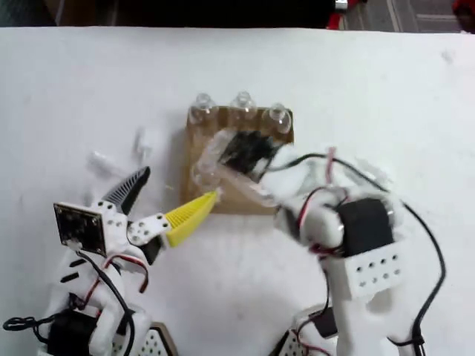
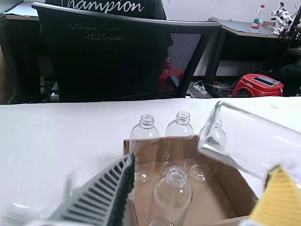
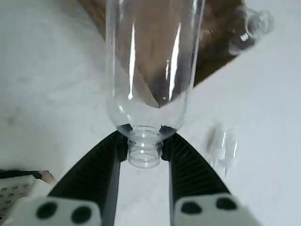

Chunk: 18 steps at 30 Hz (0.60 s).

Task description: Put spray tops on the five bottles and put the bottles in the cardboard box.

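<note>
Right hand point(image 3: 145, 142) pinching bottle point(image 3: 150, 61) neck (clear plastic), over box point(image 1: 194, 141)

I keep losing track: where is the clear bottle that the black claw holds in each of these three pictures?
High view: the bottle, tilted over the cardboard box, in the right gripper.
Left wrist view: the bottle tilted over the box, near the yellow finger.
Right wrist view: the bottle's neck between the black fingers.
Shared landmark: the cardboard box.

White lettering on dark cloth point(image 2: 103, 5) behind chair point(image 2: 117, 61); faint script on chair back.
</note>
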Tool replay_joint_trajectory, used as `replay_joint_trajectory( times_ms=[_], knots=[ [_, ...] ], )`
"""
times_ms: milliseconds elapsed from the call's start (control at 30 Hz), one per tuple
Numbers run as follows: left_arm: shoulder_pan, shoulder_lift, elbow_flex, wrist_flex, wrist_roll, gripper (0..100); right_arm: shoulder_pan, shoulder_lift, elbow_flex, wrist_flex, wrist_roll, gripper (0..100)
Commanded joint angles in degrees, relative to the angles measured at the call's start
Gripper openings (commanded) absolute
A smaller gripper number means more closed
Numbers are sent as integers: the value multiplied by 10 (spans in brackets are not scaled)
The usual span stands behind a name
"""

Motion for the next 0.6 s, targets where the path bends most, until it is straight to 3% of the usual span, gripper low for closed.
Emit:
replay_joint_trajectory(
  times_ms=[0, 233, 567],
  knots=[
    [4, -1, -25, -4, 7, 400, -78, -15, 1, 15, -7, 17],
    [4, -1, -19, -5, 7, 400, -89, -21, 6, 15, -6, 17],
    [3, -1, 55, -93, 3, 400, -116, -21, 1, 13, -4, 17]
  ],
)
